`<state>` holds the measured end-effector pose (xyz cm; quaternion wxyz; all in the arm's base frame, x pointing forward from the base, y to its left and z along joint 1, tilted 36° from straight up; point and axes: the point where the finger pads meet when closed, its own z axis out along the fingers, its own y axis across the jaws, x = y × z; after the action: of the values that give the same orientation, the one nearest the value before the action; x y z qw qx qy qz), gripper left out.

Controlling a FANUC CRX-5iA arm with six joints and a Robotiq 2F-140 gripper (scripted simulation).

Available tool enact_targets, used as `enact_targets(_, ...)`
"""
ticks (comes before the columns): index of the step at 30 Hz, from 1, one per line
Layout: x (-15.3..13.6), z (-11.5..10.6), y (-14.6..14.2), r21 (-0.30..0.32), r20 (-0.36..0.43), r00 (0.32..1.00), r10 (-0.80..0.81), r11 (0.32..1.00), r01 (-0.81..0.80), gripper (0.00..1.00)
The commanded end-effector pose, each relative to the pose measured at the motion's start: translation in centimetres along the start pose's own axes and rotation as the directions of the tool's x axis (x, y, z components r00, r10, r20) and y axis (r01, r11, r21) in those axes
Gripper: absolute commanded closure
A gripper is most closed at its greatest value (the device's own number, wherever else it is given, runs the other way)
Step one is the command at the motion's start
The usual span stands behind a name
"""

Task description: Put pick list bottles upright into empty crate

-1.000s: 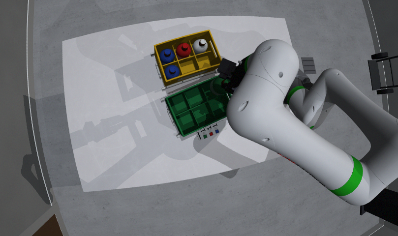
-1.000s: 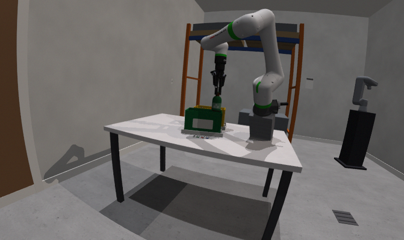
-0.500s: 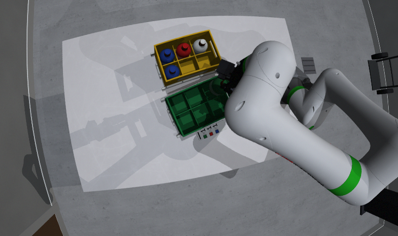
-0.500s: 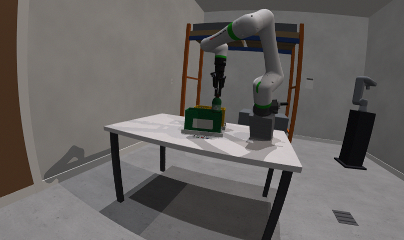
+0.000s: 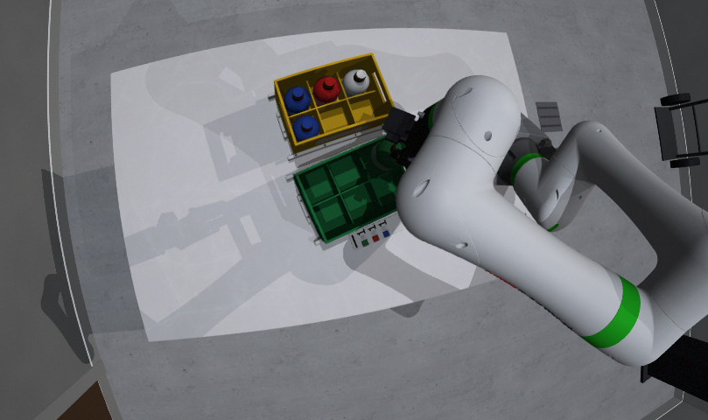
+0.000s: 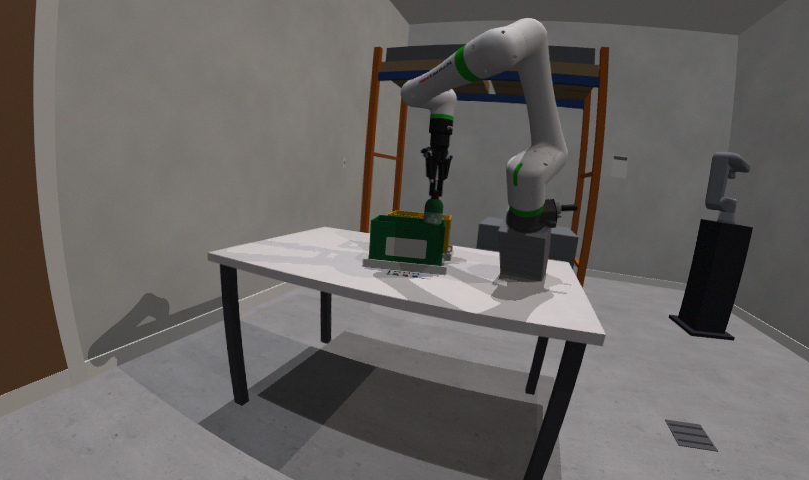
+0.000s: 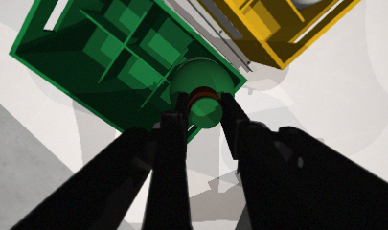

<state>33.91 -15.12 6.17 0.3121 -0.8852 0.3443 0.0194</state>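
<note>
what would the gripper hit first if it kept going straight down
Likely the green crate: the gripper points down holding the green bottle over its corner cell, so the bottle's base should meet that cell's floor first.
</note>
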Motion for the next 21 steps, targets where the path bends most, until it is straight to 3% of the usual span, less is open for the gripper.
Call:
enact_targets(1, 0.0, 0.1, 0.0, 0.0, -0.001, 1.0, 0.0, 1.0, 0.0, 0.9)
enact_targets(21, 0.0, 1.9, 0.0, 0.0, -0.001, 1.0, 0.0, 1.0, 0.0, 0.9)
